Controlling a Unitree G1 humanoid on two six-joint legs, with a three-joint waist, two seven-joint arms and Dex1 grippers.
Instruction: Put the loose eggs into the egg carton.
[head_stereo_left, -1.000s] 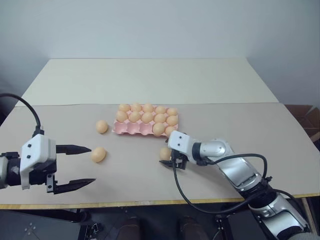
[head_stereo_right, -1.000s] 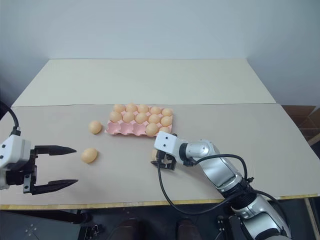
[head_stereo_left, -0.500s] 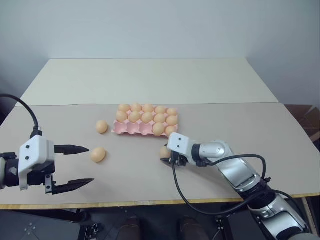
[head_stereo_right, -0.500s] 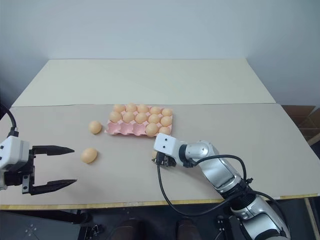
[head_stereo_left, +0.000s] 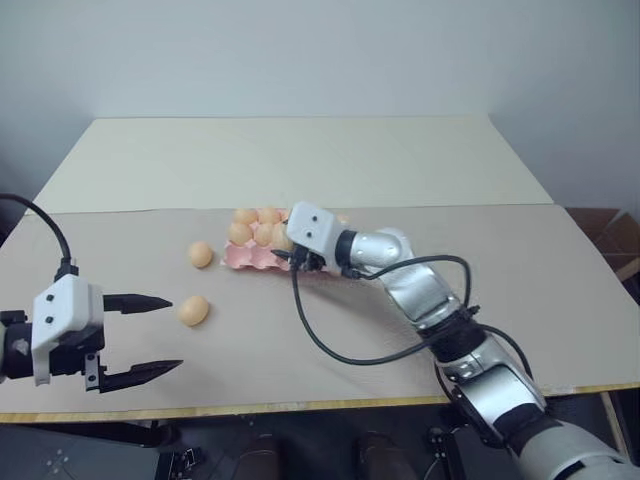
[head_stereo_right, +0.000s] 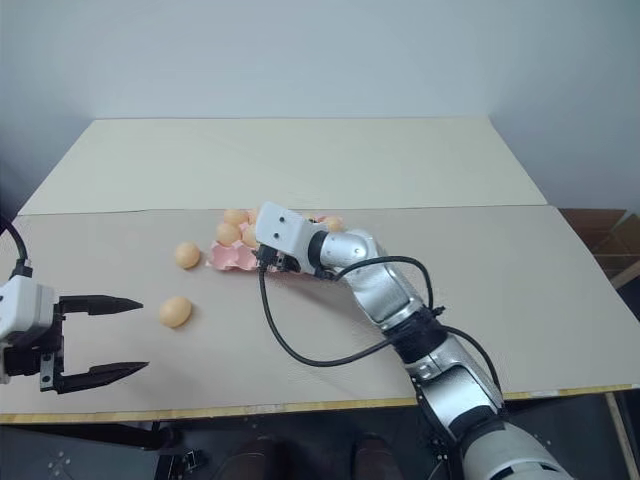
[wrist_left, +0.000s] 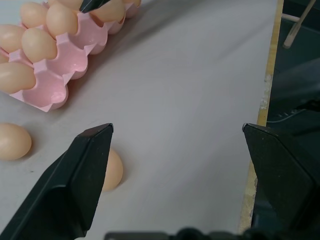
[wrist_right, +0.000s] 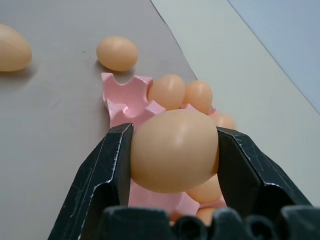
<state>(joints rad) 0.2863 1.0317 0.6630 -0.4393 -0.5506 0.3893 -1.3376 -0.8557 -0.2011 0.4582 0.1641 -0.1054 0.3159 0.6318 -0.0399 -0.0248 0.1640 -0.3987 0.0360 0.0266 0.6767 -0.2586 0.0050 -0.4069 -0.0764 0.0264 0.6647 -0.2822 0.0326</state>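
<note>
Over the flat pink moulded egg carton (head_stereo_left: 262, 256), a smooth pale orange-tan egg (wrist_right: 174, 150) is clamped between the right gripper (wrist_right: 172, 150) fingers, seemingly held above the near row's empty cups for lowering. Two loose eggs (head_stereo_left: 194, 310) lie on the tan table (head_stereo_left: 560, 300) beside the carton's left end. The left gripper (head_stereo_left: 145, 337) waits wide open near them, with bare tabletop all around.

Head cams look down; wrist cams close, both seemingly on carton (wrist_left: 75, 47).
</note>
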